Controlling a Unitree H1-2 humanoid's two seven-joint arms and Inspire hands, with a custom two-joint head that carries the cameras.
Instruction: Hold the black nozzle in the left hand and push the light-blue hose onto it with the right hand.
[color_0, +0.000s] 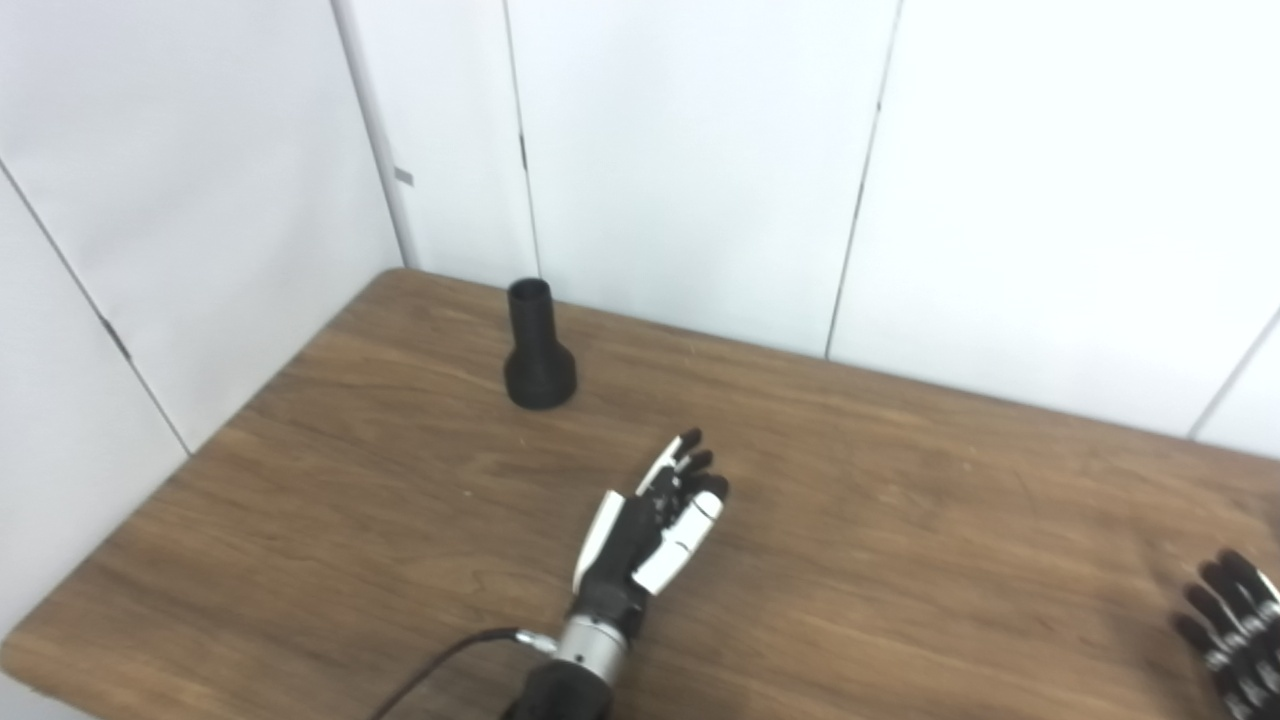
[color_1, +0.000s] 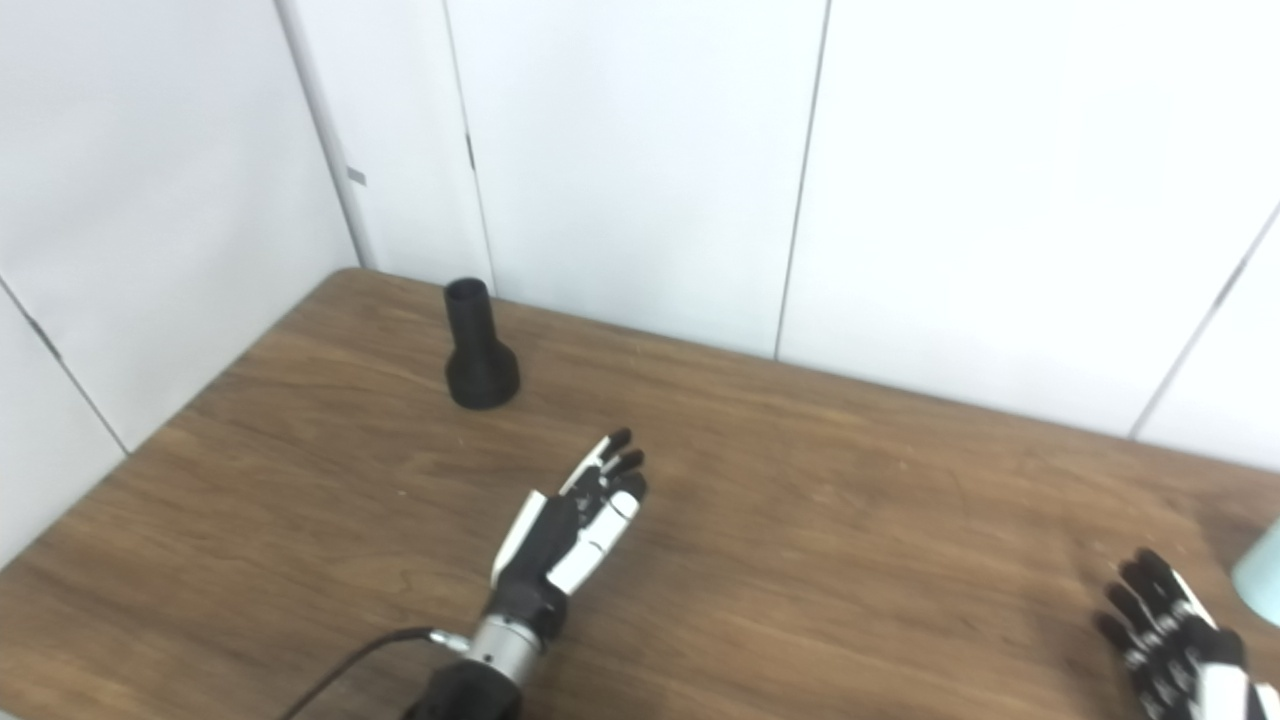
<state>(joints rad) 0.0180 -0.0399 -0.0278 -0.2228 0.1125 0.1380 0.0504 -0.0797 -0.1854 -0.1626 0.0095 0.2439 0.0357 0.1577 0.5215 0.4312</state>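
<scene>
The black nozzle stands upright on its wide base near the table's far left corner, narrow end up; it also shows in the right eye view. My left hand is open and empty over the middle of the table, fingers pointing toward the far edge, well short and to the right of the nozzle. My right hand is open and empty at the lower right, fingers spread. A light-blue thing, likely the hose, shows only as a sliver at the right edge of the right eye view, just right of that hand.
The brown wooden table fills the lower part of the view. White wall panels stand right behind its far and left edges. A black cable runs from my left wrist toward the bottom edge.
</scene>
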